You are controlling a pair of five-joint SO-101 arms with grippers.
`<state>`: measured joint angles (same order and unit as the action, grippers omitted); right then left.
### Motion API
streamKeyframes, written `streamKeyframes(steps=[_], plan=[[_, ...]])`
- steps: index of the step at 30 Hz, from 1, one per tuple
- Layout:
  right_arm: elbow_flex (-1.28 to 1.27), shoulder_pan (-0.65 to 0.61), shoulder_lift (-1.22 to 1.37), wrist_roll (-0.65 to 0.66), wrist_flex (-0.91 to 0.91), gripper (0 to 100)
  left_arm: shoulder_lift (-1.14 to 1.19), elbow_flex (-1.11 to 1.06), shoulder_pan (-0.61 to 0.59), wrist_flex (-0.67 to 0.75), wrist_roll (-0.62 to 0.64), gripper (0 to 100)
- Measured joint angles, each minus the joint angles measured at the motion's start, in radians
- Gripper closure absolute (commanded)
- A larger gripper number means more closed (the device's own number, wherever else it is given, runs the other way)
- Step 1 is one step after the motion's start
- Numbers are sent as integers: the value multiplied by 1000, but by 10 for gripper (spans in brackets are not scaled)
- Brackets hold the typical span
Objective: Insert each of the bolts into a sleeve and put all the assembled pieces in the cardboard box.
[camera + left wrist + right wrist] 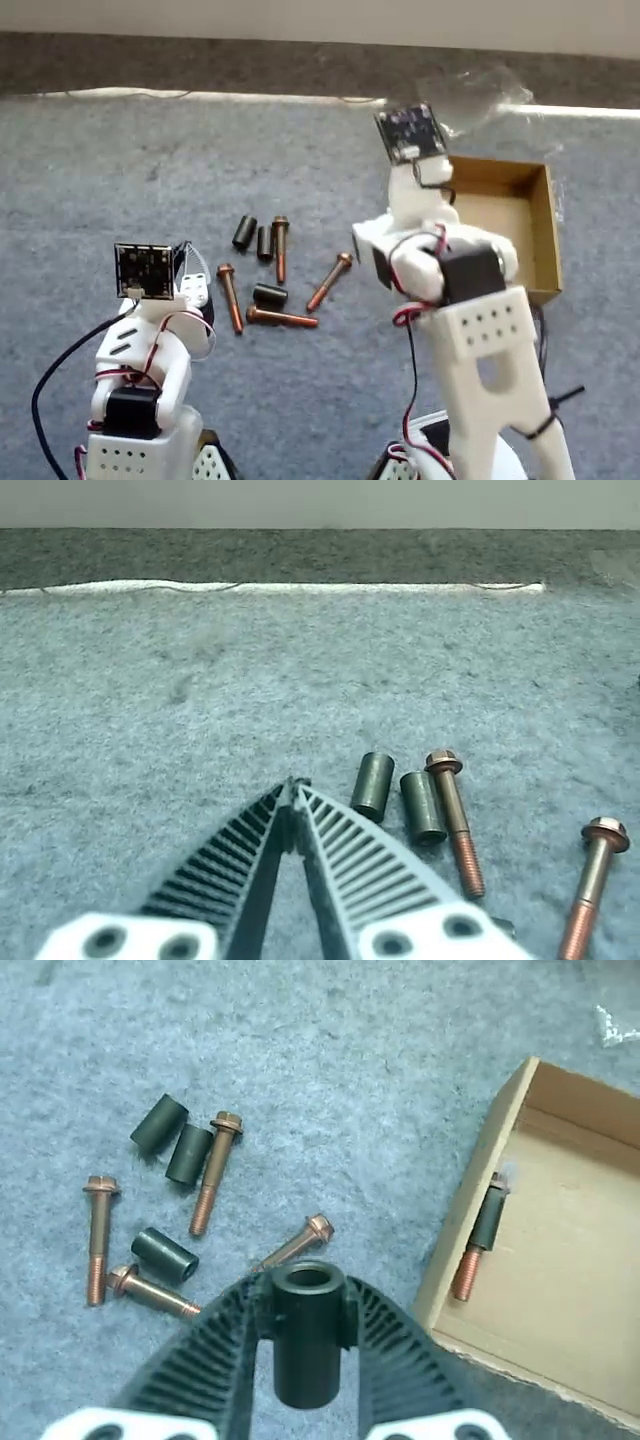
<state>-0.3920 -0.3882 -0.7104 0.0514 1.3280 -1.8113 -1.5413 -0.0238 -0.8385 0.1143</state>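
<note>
My right gripper (303,1295) is shut on a black sleeve (305,1355), held upright with its open bore facing the camera, above the carpet beside the cardboard box (470,1210). One bolt pushed through a sleeve (482,1228) lies inside the box along its left wall. Several copper bolts (280,250) and three loose black sleeves (270,296) lie scattered on the carpet between the arms. My left gripper (292,790) is shut and empty, its tips just short of two sleeves (373,785) and a bolt (455,815).
Grey carpet (120,170) covers the table, with a white strip (200,96) along its far edge. The cardboard box (535,230) stands at the right, behind the right arm. A crumpled clear plastic scrap (480,95) lies beyond the box.
</note>
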Motion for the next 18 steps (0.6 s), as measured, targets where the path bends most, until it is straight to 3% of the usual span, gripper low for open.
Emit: streamKeyframes(steps=[18], plan=[[-381, 0, -517, 37, -63, 994, 0, 77, 6, -164, -43, 995]])
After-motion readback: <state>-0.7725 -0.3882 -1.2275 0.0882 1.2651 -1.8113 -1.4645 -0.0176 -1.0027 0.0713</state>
